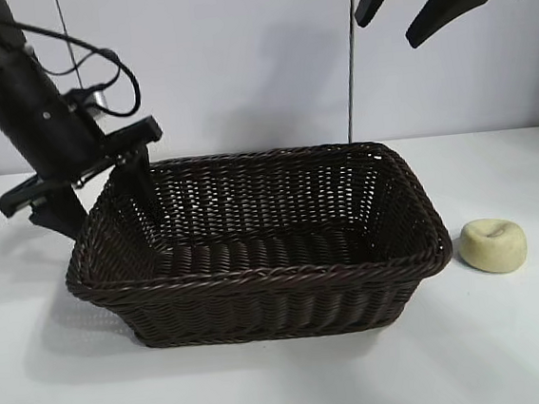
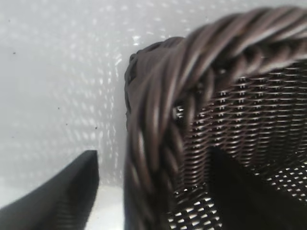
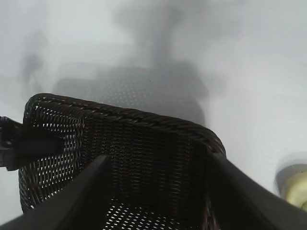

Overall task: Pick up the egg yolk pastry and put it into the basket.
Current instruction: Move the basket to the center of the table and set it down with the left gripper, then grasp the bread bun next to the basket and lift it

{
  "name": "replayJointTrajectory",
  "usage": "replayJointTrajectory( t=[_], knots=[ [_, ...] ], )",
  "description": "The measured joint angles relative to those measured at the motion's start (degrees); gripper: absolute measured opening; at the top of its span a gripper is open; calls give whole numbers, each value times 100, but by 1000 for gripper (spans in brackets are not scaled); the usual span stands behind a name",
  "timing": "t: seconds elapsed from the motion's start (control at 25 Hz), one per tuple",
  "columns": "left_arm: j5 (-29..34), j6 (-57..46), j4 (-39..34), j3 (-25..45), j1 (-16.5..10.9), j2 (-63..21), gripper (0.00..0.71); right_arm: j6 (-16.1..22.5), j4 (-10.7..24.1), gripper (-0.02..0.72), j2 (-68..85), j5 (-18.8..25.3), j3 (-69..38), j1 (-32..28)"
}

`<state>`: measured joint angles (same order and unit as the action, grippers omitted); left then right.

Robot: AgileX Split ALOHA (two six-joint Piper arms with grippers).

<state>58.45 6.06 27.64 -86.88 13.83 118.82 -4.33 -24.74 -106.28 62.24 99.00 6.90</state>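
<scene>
On table: one basket (image 1: 255, 251), one pastry (image 1: 492, 244)

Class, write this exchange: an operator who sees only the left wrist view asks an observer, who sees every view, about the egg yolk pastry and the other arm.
Operator: I see only the basket rim. Where is the egg yolk pastry?
Observer: On the table, just outside the basket's right end.
Operator: And the right hand?
Observer: It hangs open, high above the basket's right end, holding nothing.
</scene>
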Motion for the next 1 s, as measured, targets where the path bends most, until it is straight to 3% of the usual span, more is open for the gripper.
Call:
replayJointTrajectory(
  t=[0.48, 0.72, 1.0],
  knots=[
    [236, -22, -319, 0, 0, -1472, 517, 0, 0, 431, 0, 67, 0, 0],
    [329, -76, 123, 0, 0, -1984, 517, 0, 0, 431, 0, 67, 0, 0],
    [267, -83, 803, 0, 0, -2009, 517, 0, 0, 431, 0, 75, 0, 0]
  ],
)
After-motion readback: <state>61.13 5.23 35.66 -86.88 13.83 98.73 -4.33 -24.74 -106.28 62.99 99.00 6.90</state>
